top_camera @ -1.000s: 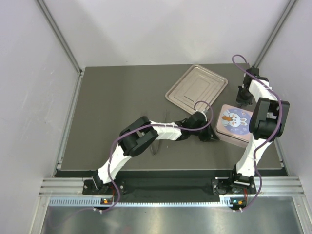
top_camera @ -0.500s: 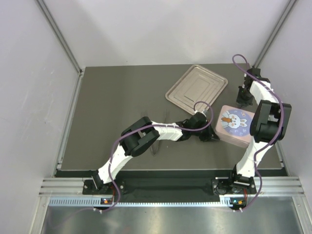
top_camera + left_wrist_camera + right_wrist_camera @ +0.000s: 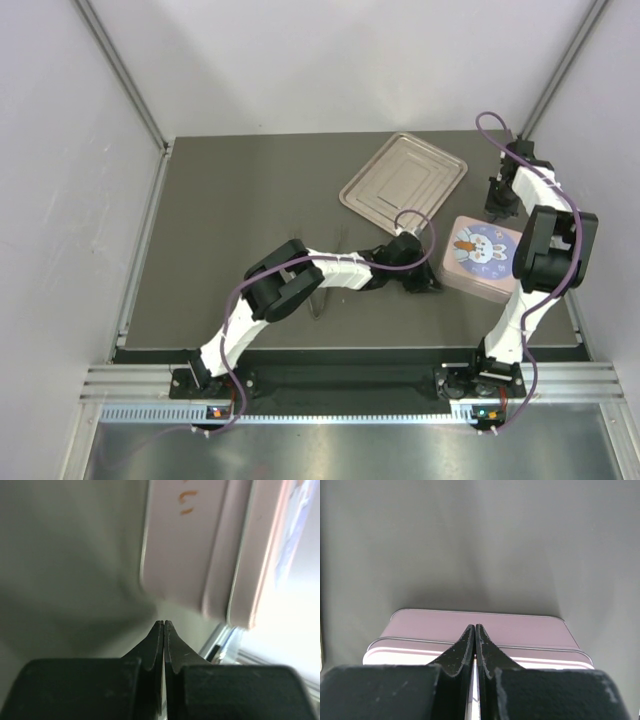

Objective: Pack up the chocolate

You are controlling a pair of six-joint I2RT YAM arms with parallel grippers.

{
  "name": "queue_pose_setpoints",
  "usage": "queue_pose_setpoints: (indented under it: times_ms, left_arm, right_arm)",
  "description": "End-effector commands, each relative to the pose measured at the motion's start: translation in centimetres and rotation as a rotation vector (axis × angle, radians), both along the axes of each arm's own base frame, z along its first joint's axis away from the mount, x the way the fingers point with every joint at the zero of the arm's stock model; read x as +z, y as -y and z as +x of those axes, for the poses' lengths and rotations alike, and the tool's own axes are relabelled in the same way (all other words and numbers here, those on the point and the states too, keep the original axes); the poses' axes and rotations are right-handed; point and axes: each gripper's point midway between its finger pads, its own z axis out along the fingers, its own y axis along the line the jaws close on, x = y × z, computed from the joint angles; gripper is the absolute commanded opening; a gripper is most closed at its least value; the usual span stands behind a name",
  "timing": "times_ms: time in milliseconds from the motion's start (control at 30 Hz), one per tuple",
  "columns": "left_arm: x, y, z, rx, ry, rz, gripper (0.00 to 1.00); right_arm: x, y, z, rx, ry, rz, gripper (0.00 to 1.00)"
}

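Observation:
No chocolate pieces show in any view. The pink square box [image 3: 482, 256] with a bunny lid sits closed at the right of the dark table. My left gripper [image 3: 428, 279] is shut and empty, low on the table beside the box's left side; the left wrist view shows its tips [image 3: 164, 623] just short of the box's wall [image 3: 185, 555]. My right gripper [image 3: 496, 207] is shut and empty at the box's far edge; in the right wrist view its tips [image 3: 473, 628] are in front of the box's pink side [image 3: 480, 625].
A silver metal tray [image 3: 403, 182] lies upside down at the back, left of the right arm. The table's right rail [image 3: 575, 300] runs close to the box. The enclosure's white walls surround the table.
The left gripper has drawn slightly left, away from the box. The right gripper shifted a little toward the box's far edge between the earliest frame and now. The box stayed in place.

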Motion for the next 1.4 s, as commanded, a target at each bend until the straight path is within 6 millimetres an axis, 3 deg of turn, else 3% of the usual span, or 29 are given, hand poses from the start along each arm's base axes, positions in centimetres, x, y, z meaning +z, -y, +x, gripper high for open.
queue_pose_setpoints:
  times_ms: [0, 200, 333, 400, 433, 733, 900, 933, 1000, 1033, 1233, 1367]
  left_arm:
    - [4.4, -0.9, 0.0, -0.010, 0.105, 0.000, 0.00]
    - [8.1, -1.9, 1.5, 0.010, 0.234, 0.017, 0.00]
    - [12.0, -0.4, 2.5, -0.010, 0.335, -0.037, 0.00]
    - [11.5, 0.4, 2.7, -0.037, 0.338, -0.029, 0.00]
    - [12.5, 1.1, 2.9, -0.040, 0.348, -0.049, 0.00]
    - [11.6, 2.8, 3.8, -0.047, 0.358, -0.041, 0.00]
    - [7.4, 2.4, 2.5, -0.076, 0.321, 0.037, 0.00]
    - [5.8, 1.7, 2.1, -0.076, 0.315, 0.076, 0.00]
    - [5.1, 1.1, 1.6, -0.080, 0.321, 0.100, 0.00]
    - [3.8, 0.1, 1.4, -0.080, 0.315, 0.152, 0.00]
    - [3.5, -1.1, 1.0, -0.081, 0.316, 0.176, 0.00]
    - [4.0, -0.6, 0.9, -0.094, 0.322, 0.151, 0.00]
  right_arm:
    - [1.5, 0.0, 0.7, 0.009, 0.043, -0.022, 0.00]
    - [1.1, -0.3, 0.5, 0.017, 0.035, -0.013, 0.00]
    - [0.8, -0.3, 0.1, 0.015, 0.025, -0.014, 0.00]
    - [0.8, -0.3, 0.1, 0.013, 0.028, -0.011, 0.00]
    - [0.6, -0.4, -0.1, 0.010, 0.022, -0.009, 0.00]
    - [0.3, -0.2, -0.8, -0.010, 0.026, -0.019, 0.00]
    - [0.4, -0.3, -1.0, -0.024, 0.032, -0.021, 0.00]
    - [0.6, -0.3, -0.9, -0.026, 0.037, -0.022, 0.00]
    - [0.9, -0.1, -0.8, -0.039, 0.049, -0.028, 0.02]
    - [1.2, 0.0, -0.7, -0.046, 0.058, -0.030, 0.04]
    - [6.0, 0.2, 1.3, -0.109, 0.211, -0.033, 0.27]
    - [9.5, 0.8, 1.6, -0.161, 0.304, -0.047, 0.30]
